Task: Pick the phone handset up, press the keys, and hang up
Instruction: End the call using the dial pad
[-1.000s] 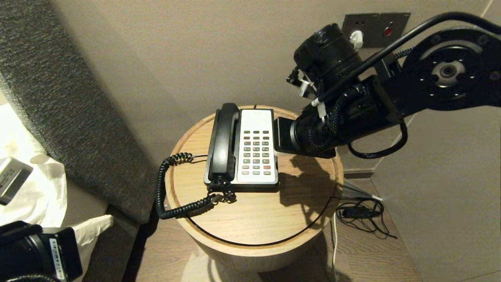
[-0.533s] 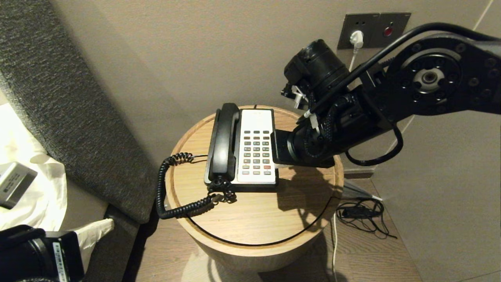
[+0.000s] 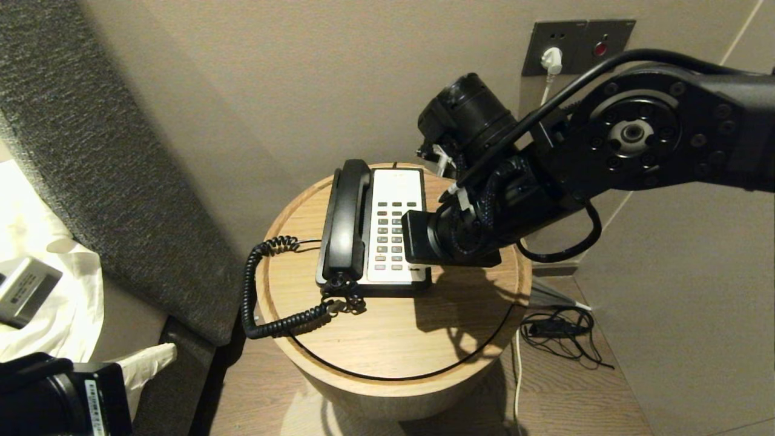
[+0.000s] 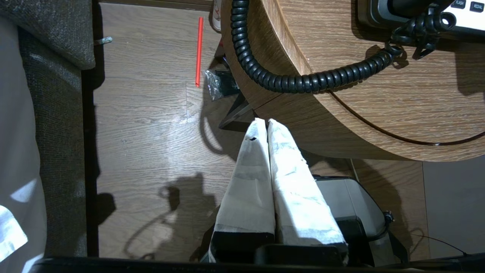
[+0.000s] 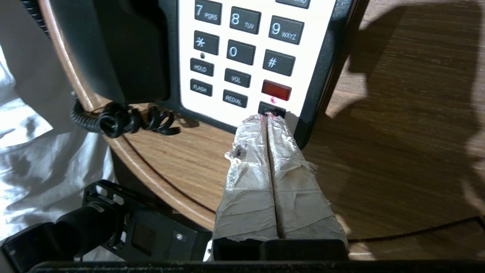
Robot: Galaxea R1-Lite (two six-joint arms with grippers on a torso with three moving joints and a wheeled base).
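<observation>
A desk phone with a white keypad face stands on a round wooden side table. The black handset rests in its cradle on the phone's left side, its coiled cord looping off the table's left edge. My right gripper is shut and empty, its taped fingertips over the phone's near right corner, at the lowest black key below the red key. In the head view the right wrist hides that part of the keypad. My left gripper is shut, parked low beside the table.
A grey upholstered headboard and white bedding lie to the left. A wall socket with a white plug is behind the table. Loose cables lie on the floor at the right. A red straw lies on the floor.
My right arm has moved left and down, from beside the phone's right edge to over the keypad's lower right. The handset and left arm have not moved.
</observation>
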